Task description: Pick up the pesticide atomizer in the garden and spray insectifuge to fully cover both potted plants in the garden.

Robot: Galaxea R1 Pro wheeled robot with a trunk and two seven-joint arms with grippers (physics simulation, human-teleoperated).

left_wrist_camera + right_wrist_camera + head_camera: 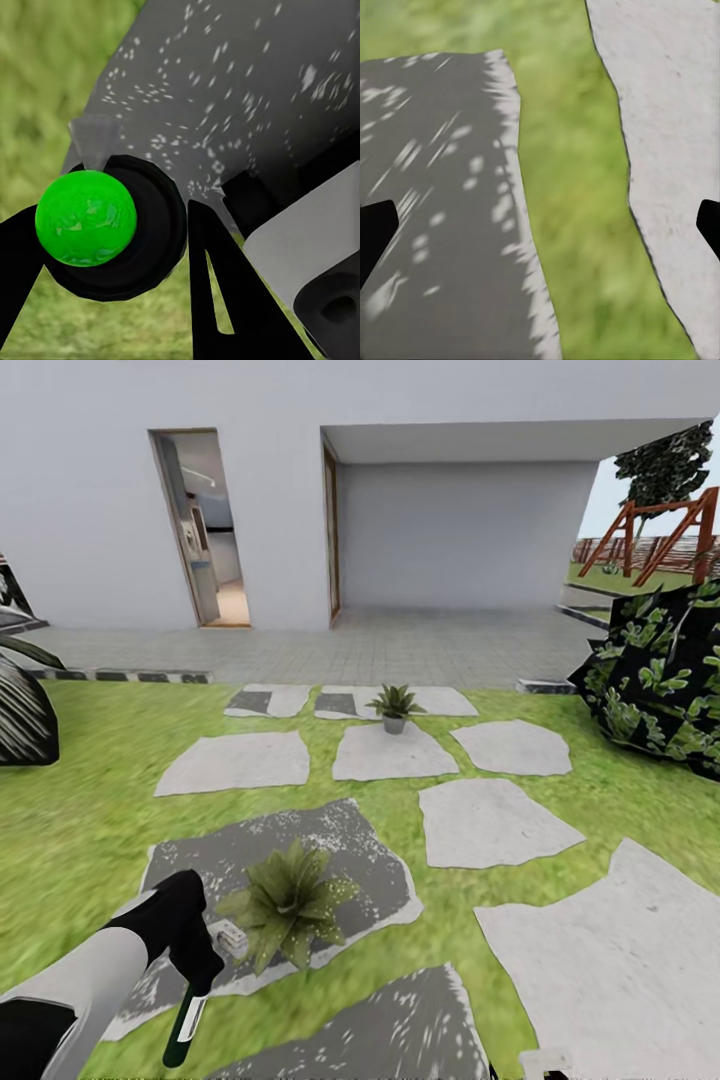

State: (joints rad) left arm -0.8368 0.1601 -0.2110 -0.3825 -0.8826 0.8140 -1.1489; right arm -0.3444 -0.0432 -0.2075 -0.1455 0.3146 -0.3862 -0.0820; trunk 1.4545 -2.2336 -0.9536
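Note:
In the head view my left gripper (196,958) is shut on the pesticide atomizer (184,1025), whose dark green body with a white label hangs down while its pale spray top (229,938) points at the near potted plant (290,900). That rosette stands on a dark grey stepping stone (370,855) speckled with white. The second potted plant (395,708) sits farther off on a pale stone. The left wrist view shows the atomizer (86,217) end-on between black fingers (217,292). My right gripper (540,229) is open over grass, between a dark and a pale stone.
A big striped-leaf plant (20,710) stands at the left and a round dark leafy bush (660,670) at the right. Pale stepping stones (495,820) cross the lawn. Beyond them are a paved terrace, the house wall with an open doorway (205,530), and a wooden swing frame (665,530).

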